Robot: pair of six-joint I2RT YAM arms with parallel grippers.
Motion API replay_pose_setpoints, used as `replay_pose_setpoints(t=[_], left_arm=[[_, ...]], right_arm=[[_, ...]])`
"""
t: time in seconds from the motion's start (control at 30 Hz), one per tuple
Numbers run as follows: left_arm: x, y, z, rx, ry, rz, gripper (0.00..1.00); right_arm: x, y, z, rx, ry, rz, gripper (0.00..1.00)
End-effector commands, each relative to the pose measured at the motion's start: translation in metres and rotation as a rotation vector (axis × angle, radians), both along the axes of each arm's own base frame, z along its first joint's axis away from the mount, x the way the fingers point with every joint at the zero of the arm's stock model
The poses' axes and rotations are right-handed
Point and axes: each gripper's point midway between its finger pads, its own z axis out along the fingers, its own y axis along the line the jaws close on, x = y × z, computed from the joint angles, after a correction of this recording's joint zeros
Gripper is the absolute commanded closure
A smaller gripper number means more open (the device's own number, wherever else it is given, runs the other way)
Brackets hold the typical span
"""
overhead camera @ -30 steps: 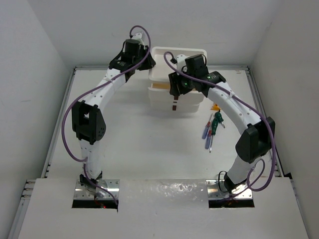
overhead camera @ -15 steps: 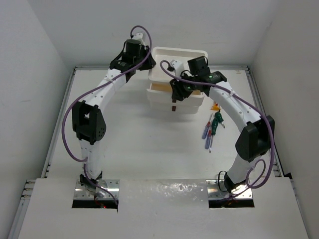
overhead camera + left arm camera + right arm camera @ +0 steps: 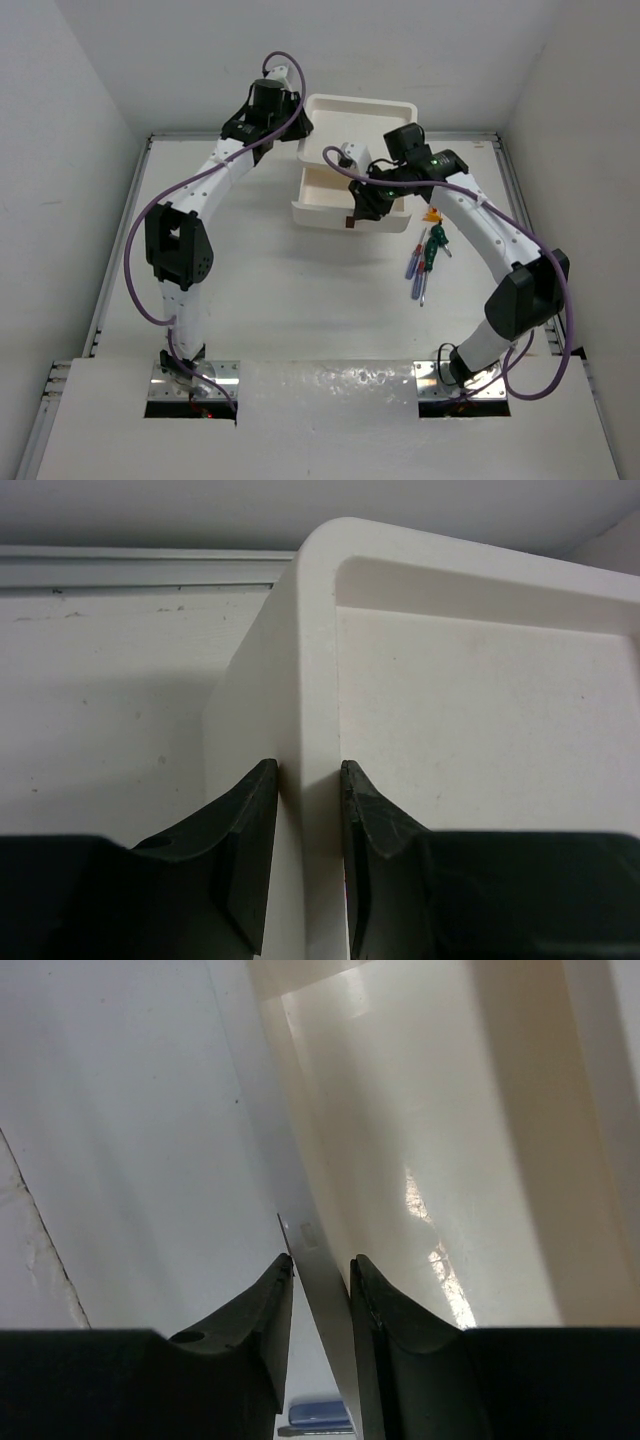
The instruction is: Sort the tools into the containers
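White unit [image 3: 320, 600] rim is pinched by the left gripper [image 3: 308, 780], clear only from its wrist. The right gripper [image 3: 320, 1270] clamps the front wall of the open drawer [image 3: 315, 214]. Tools [image 3: 422, 255] show overhead and from the right wrist.

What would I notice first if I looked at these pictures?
A white drawer unit stands at the back in the middle, with one drawer open toward the front. The left gripper pinches the unit's top rim, and the right gripper pinches the open drawer's front wall. Colourful screwdrivers lie just right of the drawer.
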Motion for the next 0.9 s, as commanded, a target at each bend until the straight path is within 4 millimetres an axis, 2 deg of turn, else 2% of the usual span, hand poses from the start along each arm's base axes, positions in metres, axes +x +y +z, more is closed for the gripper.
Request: replay_pose_setpoints(t=[0.0, 0.03, 0.07, 0.13, 0.2, 0.23, 0.27, 0.3, 0.37, 0.43, 0.47, 0.5, 0.57, 0.6, 0.63, 0.67, 0.7, 0.73, 0.8, 0.87], left_arm=[[0.002, -0.006, -0.020, 0.020, 0.033, -0.008, 1.00], [0.002, -0.007, -0.019, 0.019, 0.030, -0.010, 1.00], [0.002, -0.007, -0.020, 0.020, 0.033, -0.010, 1.00], [0.003, -0.008, -0.020, 0.019, 0.030, -0.010, 1.00], [0.003, -0.008, -0.018, 0.020, 0.026, -0.011, 1.00], [0.003, -0.008, -0.017, 0.022, 0.023, -0.012, 1.00], [0.004, -0.008, -0.017, 0.024, 0.021, -0.014, 1.00], [0.003, -0.008, -0.016, 0.024, 0.021, -0.015, 1.00], [0.003, -0.008, -0.017, 0.023, 0.023, -0.020, 1.00], [0.003, -0.008, -0.016, 0.021, 0.022, -0.019, 1.00], [0.003, -0.008, -0.017, 0.022, 0.025, -0.021, 1.00], [0.002, -0.008, -0.017, 0.023, 0.026, -0.021, 1.00], [0.001, -0.008, -0.016, 0.026, 0.028, -0.023, 1.00], [0.001, -0.008, -0.012, 0.026, 0.022, -0.026, 1.00], [0.001, -0.008, -0.012, 0.033, 0.018, -0.030, 1.00], [0.000, -0.008, -0.010, 0.037, 0.014, -0.034, 1.00], [-0.001, -0.008, -0.007, 0.039, 0.008, -0.039, 1.00], [-0.001, -0.007, -0.006, 0.046, 0.003, -0.045, 1.00], [-0.003, -0.009, -0.003, 0.049, -0.001, -0.066, 0.99], [-0.005, -0.008, -0.004, 0.061, 0.001, -0.078, 0.98]], right_arm=[[-0.045, 0.009, 0.021, 0.028, 0.071, 0.097, 0.72], [-0.053, 0.013, 0.025, 0.022, 0.070, 0.119, 0.72], [-0.052, 0.015, 0.033, 0.015, 0.045, 0.122, 0.71], [-0.055, 0.017, 0.045, 0.033, 0.024, 0.125, 0.60], [-0.049, 0.020, 0.062, 0.067, -0.016, 0.094, 0.50], [-0.046, 0.018, 0.074, 0.084, -0.055, 0.072, 0.42], [-0.040, 0.017, 0.087, 0.110, -0.076, 0.016, 0.38], [-0.020, 0.010, 0.102, 0.128, -0.141, -0.068, 0.34], [-0.008, 0.002, 0.133, 0.207, -0.175, -0.160, 0.28], [0.014, -0.017, 0.163, 0.289, -0.200, -0.289, 0.25], [0.022, -0.026, 0.168, 0.306, -0.200, -0.336, 0.25], [0.040, -0.052, 0.172, 0.295, -0.228, -0.458, 0.27], [0.058, -0.083, 0.169, 0.301, -0.196, -0.663, 0.41], [0.072, -0.121, 0.163, 0.292, -0.189, -0.804, 0.49], [0.077, -0.142, 0.145, 0.317, -0.110, -0.929, 0.59], [0.082, -0.159, 0.135, 0.349, -0.062, -1.000, 0.80], [0.094, -0.204, 0.132, 0.412, -0.065, -1.123, 0.84], [0.094, -0.217, 0.103, 0.452, 0.032, -1.203, 0.85], [0.101, -0.246, 0.080, 0.449, 0.056, -1.296, 0.83], [0.098, -0.269, 0.051, 0.313, 0.048, -1.391, 0.78]])
